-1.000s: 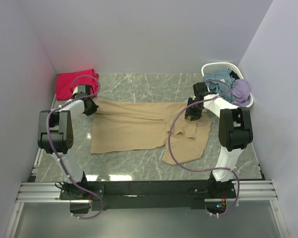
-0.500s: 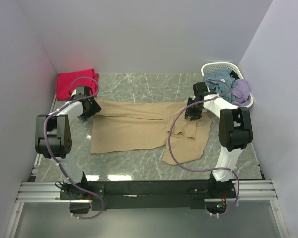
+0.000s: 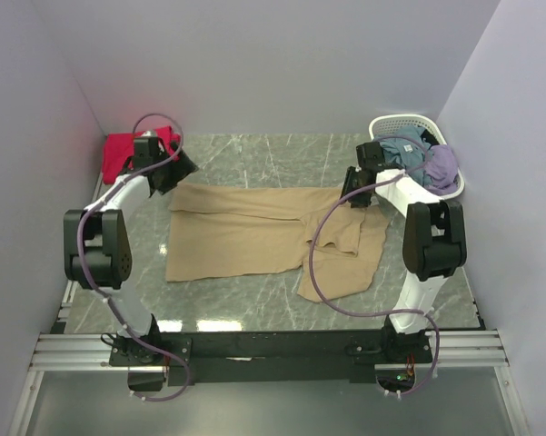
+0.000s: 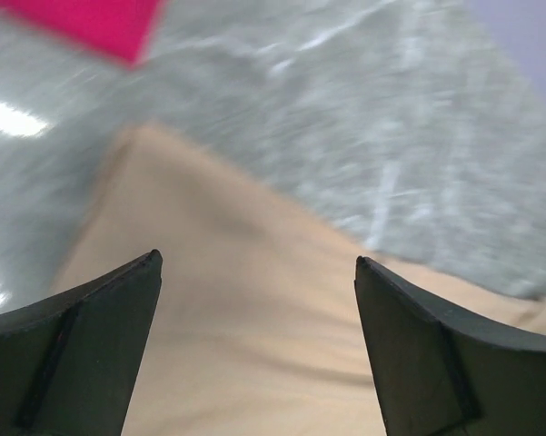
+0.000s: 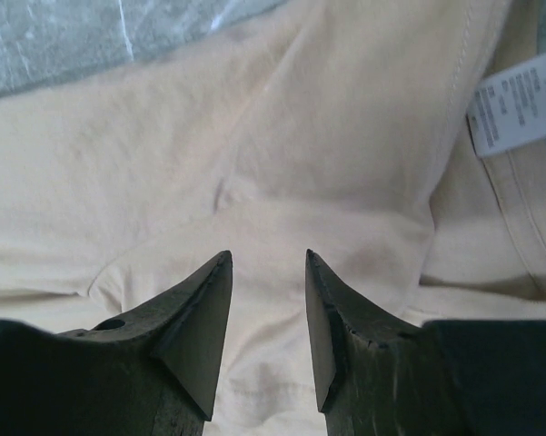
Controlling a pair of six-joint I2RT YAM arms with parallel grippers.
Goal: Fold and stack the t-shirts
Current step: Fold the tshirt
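Bright even light is filling the enclosure, glare is glinting off the counter (image 3: pixel 209 323) at its near edge, and the left wrist view is blurring

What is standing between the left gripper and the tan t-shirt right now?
Nothing visible does. The left gripper hangs open just above the tan t-shirt, near its far left corner, with only bare cloth below.
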